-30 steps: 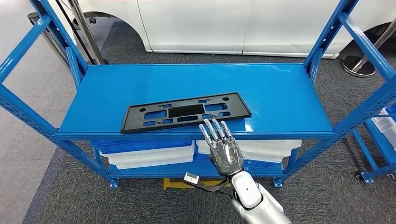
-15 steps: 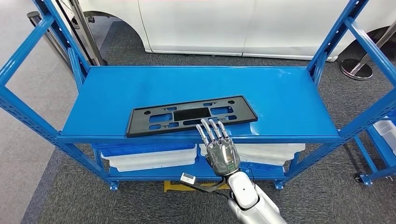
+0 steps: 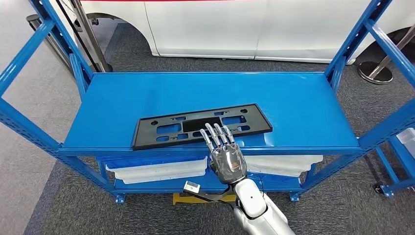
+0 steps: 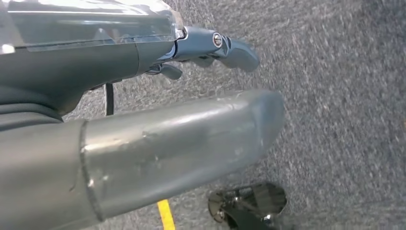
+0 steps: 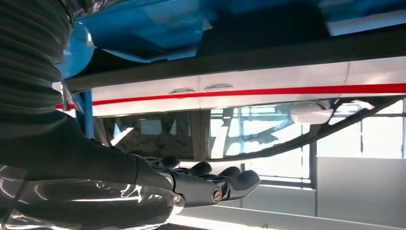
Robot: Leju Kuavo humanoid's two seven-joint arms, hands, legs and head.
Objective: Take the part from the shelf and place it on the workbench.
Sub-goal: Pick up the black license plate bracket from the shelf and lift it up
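Observation:
The part is a flat black plastic plate with several cut-outs, lying near the front edge of the blue shelf. My right hand reaches in from below the shelf's front rail, fingers straight and apart, their tips lying over the plate's near edge close to its middle. It holds nothing. In the right wrist view this hand shows with its dark fingers stretched out flat. My left hand hangs over grey carpet, its fingers loose and with nothing in them.
White bins sit on the lower shelf level. Blue uprights frame both sides of the shelf. A white car stands behind it, a round stand base at the back right, another blue rack at the right.
My right hand has moved a little forward and left; its fingertips, already at the plate's near edge, now reach slightly further over it. The view shifted slightly.

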